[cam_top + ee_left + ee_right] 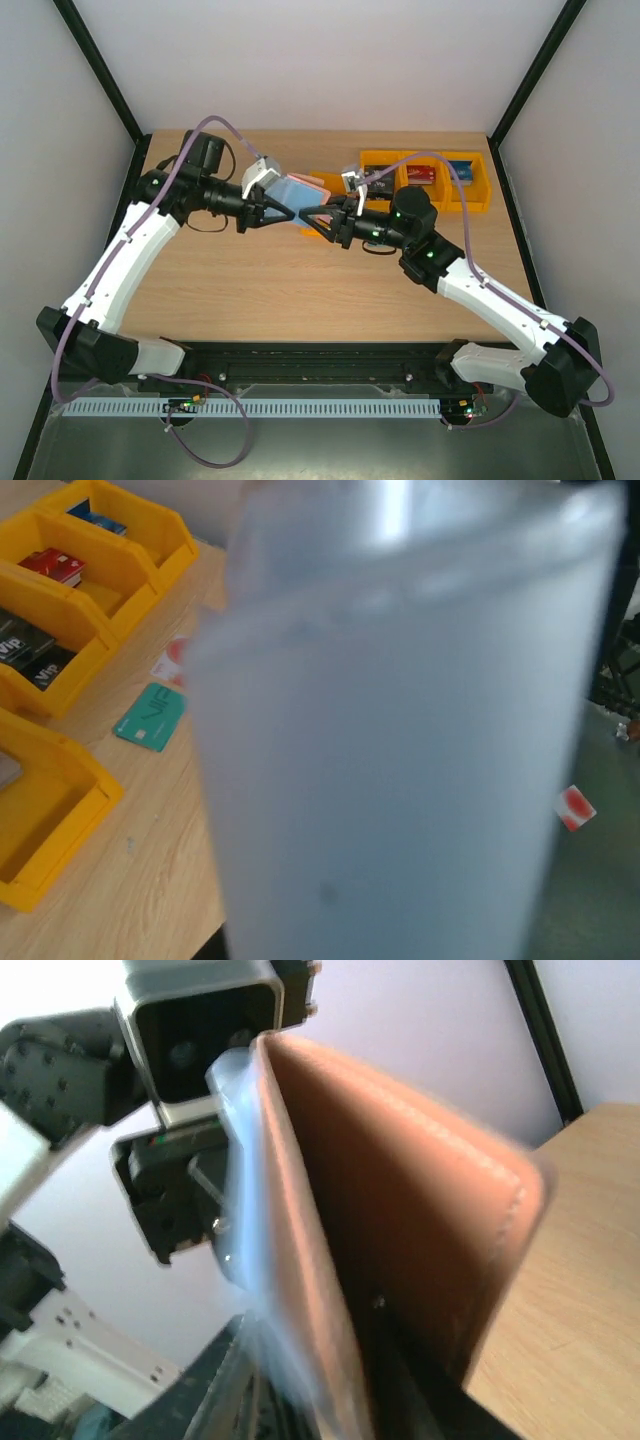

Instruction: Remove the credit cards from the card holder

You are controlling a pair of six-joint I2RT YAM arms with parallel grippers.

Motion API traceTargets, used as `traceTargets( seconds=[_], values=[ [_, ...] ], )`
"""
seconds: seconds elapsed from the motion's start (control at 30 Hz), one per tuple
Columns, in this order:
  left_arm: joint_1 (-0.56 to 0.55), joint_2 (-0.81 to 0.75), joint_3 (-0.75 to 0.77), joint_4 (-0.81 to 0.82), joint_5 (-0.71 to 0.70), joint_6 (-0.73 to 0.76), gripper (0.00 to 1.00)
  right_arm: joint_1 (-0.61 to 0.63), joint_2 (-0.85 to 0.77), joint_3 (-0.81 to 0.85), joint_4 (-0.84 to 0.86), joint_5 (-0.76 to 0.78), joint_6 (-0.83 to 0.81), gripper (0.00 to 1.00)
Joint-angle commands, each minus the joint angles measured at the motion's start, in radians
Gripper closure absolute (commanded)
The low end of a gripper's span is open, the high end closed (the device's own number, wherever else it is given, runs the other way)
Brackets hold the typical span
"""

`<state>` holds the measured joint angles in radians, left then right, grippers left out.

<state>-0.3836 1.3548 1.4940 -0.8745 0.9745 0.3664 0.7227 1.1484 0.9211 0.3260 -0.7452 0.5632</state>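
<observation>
Above the counter's far half, the left pincer is clamping the light blue-grey card; the right pincer is opening at the card holder.

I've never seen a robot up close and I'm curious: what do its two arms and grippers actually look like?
The left arm and right arm have white shells between black joints, with small green lights. Each ends in a black, tapering two-finger gripper: the left gripper and the right gripper. A greyish-purple cable loops along each arm.
</observation>
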Motion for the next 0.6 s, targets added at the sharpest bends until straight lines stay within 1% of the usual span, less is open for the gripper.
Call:
traceTargets(
  seconds=[0.0, 0.03, 0.1, 0.2, 0.3, 0.43, 0.47, 0.53, 0.57],
  values=[
    [0.057, -0.011, 0.002, -0.007, 0.144, 0.012, 0.98, 0.006, -0.064, 0.039, -0.116, -0.013, -0.127, 0.58],
    [0.075, -0.013, 0.001, -0.017, 0.211, 0.020, 0.98, -0.001, -0.088, 0.028, -0.140, 0.014, -0.170, 0.54],
    [0.096, -0.016, 0.001, -0.050, 0.270, 0.047, 0.98, -0.015, -0.120, 0.004, -0.175, 0.051, -0.209, 0.53],
    [0.098, -0.021, 0.002, -0.073, 0.300, 0.078, 0.98, -0.016, -0.108, 0.013, -0.260, 0.088, -0.260, 0.54],
    [0.096, -0.022, -0.006, -0.071, 0.296, 0.073, 0.98, -0.017, -0.083, 0.028, -0.271, 0.084, -0.260, 0.55],
    [0.089, -0.023, -0.020, -0.058, 0.291, 0.060, 0.98, -0.016, -0.056, 0.045, -0.237, 0.084, -0.236, 0.61],
    [0.087, -0.024, -0.022, -0.059, 0.292, 0.060, 0.98, -0.016, -0.049, 0.049, -0.231, 0.088, -0.231, 0.63],
    [0.082, -0.027, -0.029, -0.063, 0.293, 0.066, 0.98, -0.016, -0.036, 0.056, -0.224, 0.096, -0.223, 0.72],
    [0.080, -0.027, -0.033, -0.064, 0.292, 0.067, 0.98, -0.017, -0.030, 0.059, -0.221, 0.085, -0.221, 0.74]
  ],
)
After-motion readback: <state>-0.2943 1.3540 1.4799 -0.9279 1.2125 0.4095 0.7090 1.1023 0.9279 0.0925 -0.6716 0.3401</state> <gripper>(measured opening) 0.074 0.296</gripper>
